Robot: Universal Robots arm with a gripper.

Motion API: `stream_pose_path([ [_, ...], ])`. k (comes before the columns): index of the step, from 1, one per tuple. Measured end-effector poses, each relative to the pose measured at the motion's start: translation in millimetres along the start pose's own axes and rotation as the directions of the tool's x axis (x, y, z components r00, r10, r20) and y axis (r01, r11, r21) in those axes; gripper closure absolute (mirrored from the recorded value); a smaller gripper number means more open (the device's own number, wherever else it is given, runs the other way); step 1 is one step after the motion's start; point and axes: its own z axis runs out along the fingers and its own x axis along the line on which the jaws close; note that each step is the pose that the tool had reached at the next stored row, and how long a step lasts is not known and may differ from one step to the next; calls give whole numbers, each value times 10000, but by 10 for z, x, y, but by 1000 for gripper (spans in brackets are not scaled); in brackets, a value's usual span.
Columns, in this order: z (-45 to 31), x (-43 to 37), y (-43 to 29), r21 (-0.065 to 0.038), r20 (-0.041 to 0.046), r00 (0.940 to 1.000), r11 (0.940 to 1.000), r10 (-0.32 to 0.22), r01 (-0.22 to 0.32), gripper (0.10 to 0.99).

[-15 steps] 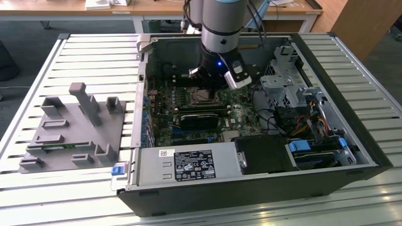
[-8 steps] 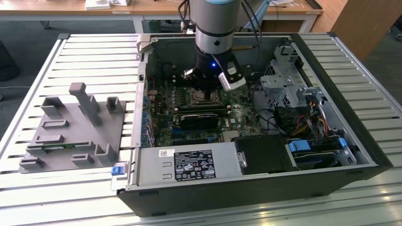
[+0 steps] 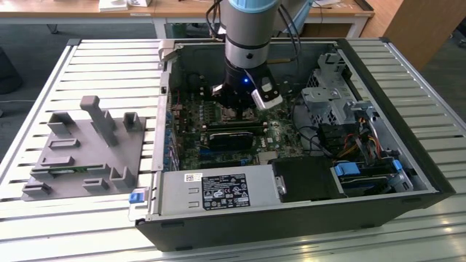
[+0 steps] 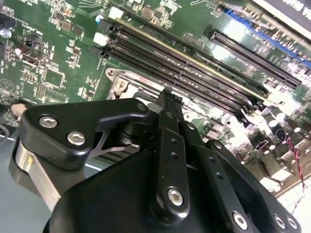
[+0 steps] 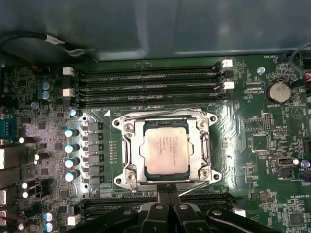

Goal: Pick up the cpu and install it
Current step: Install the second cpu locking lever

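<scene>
In the first wrist view the cpu (image 5: pixel 165 148), a small square chip with a silver-grey top, lies flat inside the metal-framed socket (image 5: pixel 127 145) on the green motherboard (image 5: pixel 272 141). My gripper (image 5: pixel 167 190) hovers just off one edge of the socket, fingers pressed together with nothing between them. The second wrist view has the black fingers (image 4: pixel 167 104) above a corner of the socket (image 4: pixel 120 85). In the exterior view the arm reaches down into the open computer case (image 3: pixel 364 65), with the gripper (image 3: pixel 234 112) low over the board.
Black memory slots (image 5: pixel 146 82) run beside the socket. A power supply (image 3: pixel 218 191), a drive cage (image 3: pixel 328 98) and cables (image 3: pixel 320 142) crowd the case. A grey parts fixture (image 3: pixel 80 147) stands on the slatted table at the exterior view's left.
</scene>
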Motion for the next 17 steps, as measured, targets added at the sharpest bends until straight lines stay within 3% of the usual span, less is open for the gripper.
stream_pose_path([
  [5,2,37,-52,-9,-1,10000,10000,-1,1,965],
  [11,13,148,-96,-58,-4,10000,10000,-1,1,965],
  [17,94,200,-106,-107,-8,10000,9999,-1,1,965],
])
